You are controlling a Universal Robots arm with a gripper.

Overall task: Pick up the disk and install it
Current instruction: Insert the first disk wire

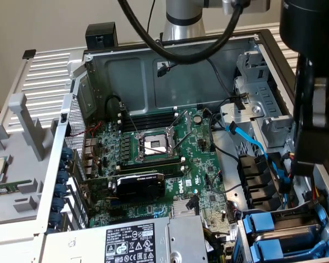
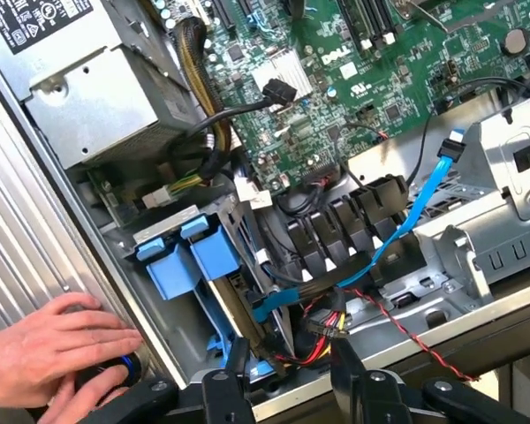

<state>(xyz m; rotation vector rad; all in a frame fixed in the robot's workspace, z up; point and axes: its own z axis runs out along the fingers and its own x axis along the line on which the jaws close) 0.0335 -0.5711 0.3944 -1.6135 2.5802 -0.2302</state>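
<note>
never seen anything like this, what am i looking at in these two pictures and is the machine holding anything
One picture looks from outside at an open computer case; the silver robot arm rises behind it. Inside lie a green circuit board, a grey power box and two blue drive holders. The other picture comes from a camera on the arm's wrist, looking past its gripper, whose two black fingers stand apart, gripping nothing. It hangs near the blue holders and loose cables. A person's hand rests at the case's edge.

The gripper (image 2: 287,389) points down, its two fingers (image 2: 225,393) spread wide, nothing gripped; the silver arm (image 1: 183,19) stands upright.
</note>
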